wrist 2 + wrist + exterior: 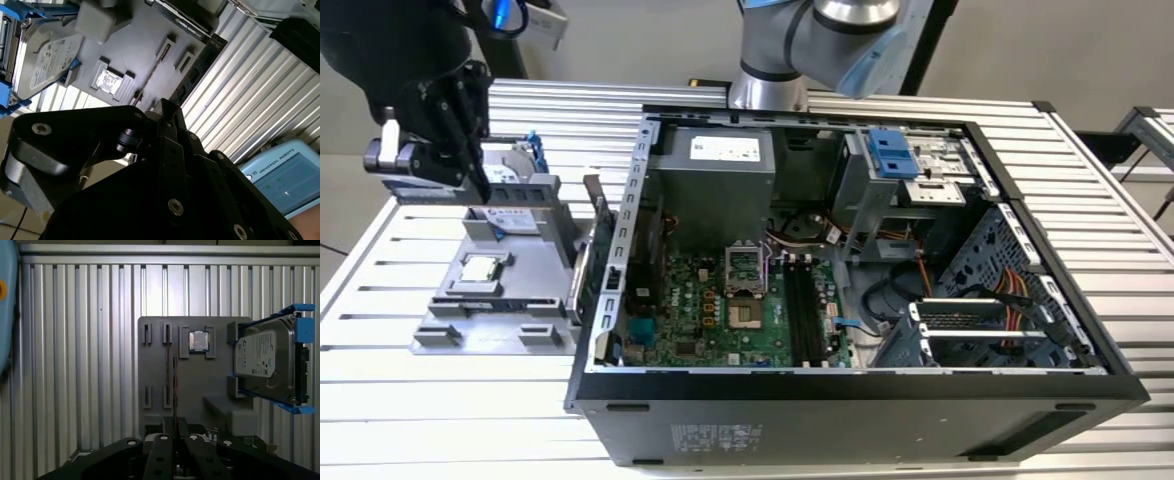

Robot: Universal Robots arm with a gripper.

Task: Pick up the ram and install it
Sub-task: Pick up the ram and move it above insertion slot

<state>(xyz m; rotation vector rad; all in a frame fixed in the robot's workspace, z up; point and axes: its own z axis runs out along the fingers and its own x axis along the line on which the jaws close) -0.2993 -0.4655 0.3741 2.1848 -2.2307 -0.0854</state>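
Exterior view: slatted desk point(440, 420), open computer case point(854, 385) just beside the gray holder point(487, 322), and the hand point(470, 170) up over the holder's side away from the case. First wrist view looks straight down on the holder. It shows the hard drive point(262, 360) in blue rails with a white label, print unreadable. The processor chip point(199, 341) is near the drive. The ram point(174, 390) is a thin edge-on line beside the chip, running toward the hand. Hand grip: can't tell.
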